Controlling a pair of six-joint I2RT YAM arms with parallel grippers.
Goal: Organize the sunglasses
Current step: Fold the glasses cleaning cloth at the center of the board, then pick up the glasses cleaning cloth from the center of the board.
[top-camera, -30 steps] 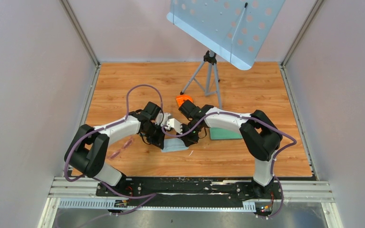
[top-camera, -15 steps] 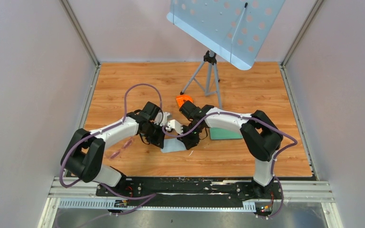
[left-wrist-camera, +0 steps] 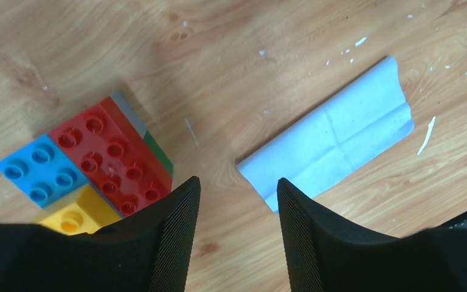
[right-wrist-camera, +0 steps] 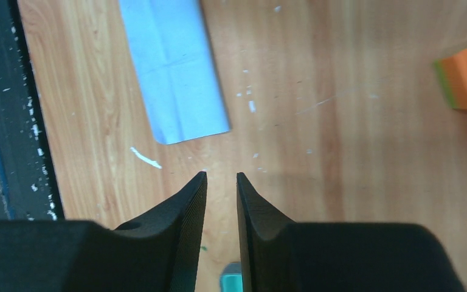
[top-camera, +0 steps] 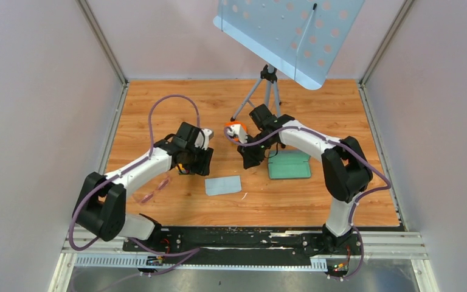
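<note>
Your left gripper stands well parted with nothing between its fingers, hanging over bare wood between the toy bricks and the blue cloth. Your right gripper shows only a narrow gap and grips nothing either. Just right of it the case lies open, green lining showing. The sunglasses lie toward the left edge of the table, beside your left forearm.
</note>
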